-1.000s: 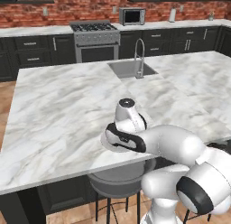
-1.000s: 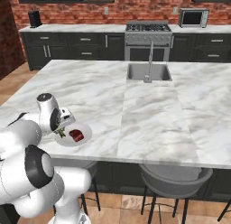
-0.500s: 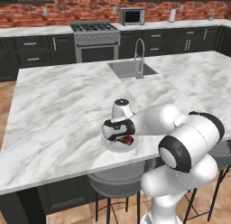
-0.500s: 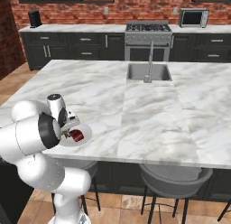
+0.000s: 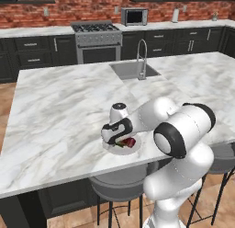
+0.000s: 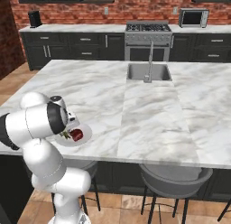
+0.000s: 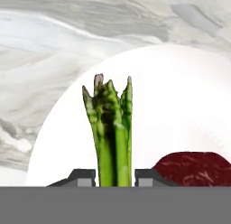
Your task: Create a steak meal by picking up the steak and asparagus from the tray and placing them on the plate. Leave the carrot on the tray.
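Note:
A small round white plate (image 7: pixel 180 96) lies on the marble island near its front edge. On it sits the dark-red steak (image 7: pixel 194 166), also seen in both base views (image 5: pixel 130 142) (image 6: pixel 77 135). My gripper (image 7: pixel 115 178) hangs low over the plate (image 5: pixel 110 149), its two fingertips close against the sides of a bundle of green asparagus (image 7: pixel 110 128). The spear tips point out across the plate, next to the steak. From the right, the hand (image 6: pixel 67 132) covers part of the plate (image 6: pixel 86 137). The tray and the carrot are out of view.
The plate sits close to the island's front edge, with stools below it (image 5: pixel 117 185). A sink with a tall faucet (image 5: pixel 142 61) is set into the far side of the marble top. Bare marble (image 6: pixel 153 114) stretches right of the plate.
The hand has come down and forward over the plate with the asparagus. The elbow has swung outward and up, and the steak now shows beside the hand.

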Controlling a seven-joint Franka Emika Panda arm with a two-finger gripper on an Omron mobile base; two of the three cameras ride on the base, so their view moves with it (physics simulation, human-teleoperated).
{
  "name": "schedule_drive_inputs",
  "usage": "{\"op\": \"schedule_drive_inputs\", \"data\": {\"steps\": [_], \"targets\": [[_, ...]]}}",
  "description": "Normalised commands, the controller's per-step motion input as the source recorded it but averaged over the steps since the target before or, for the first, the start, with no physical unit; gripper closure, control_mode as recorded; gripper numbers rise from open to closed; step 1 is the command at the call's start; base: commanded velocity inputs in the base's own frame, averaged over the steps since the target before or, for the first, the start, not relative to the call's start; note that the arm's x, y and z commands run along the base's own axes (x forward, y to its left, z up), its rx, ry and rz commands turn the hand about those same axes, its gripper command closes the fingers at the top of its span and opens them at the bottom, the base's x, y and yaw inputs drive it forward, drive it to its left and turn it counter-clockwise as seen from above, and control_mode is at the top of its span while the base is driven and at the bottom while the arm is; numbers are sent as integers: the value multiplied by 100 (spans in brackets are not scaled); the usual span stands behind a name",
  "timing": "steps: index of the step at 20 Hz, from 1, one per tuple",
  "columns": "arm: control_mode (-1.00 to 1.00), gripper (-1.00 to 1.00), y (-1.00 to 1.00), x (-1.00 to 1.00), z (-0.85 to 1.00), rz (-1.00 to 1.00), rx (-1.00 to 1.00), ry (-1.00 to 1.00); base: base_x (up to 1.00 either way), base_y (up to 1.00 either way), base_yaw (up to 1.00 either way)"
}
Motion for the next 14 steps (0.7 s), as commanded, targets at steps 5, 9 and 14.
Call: {"op": "schedule_drive_inputs", "data": {"steps": [5, 9, 14], "targets": [[-100, -100, 0, -2, 19, 0, 0, -9, 0, 0, 0], [-100, -100, 0, -24, 63, -2, 0, -14, 0, 0, 0], [-100, -100, -15, -79, 75, -3, 0, -21, 0, 0, 0]]}}
